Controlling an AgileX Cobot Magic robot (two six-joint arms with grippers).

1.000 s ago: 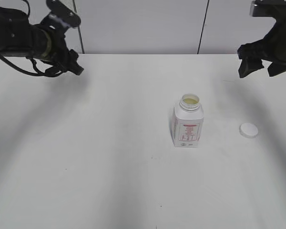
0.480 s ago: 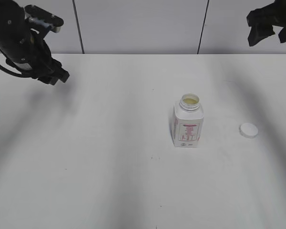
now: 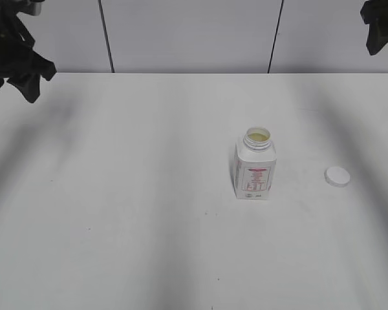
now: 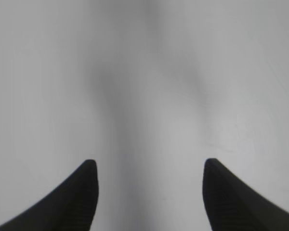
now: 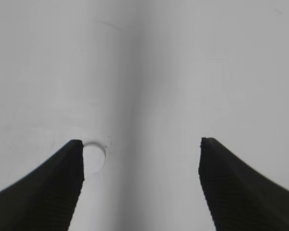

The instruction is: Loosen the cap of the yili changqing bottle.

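Both pincers, left (image 4: pixel 147 192) and right (image 5: pixel 140 171), hang spread and empty. Cap (image 3: pixel 337 175) lies on bench (image 3: pixel 116 194) beside open bottle (image 3: pixel 254 165), so loosening looks done.

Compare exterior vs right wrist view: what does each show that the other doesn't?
Only the exterior view shows the bottle, standing upright with its neck open, and the left gripper raised at the far left edge. Only the right wrist view shows the right gripper close up, its fingertips spread wide and holding nothing. Both show the cap lying on the white table, off the bottle.
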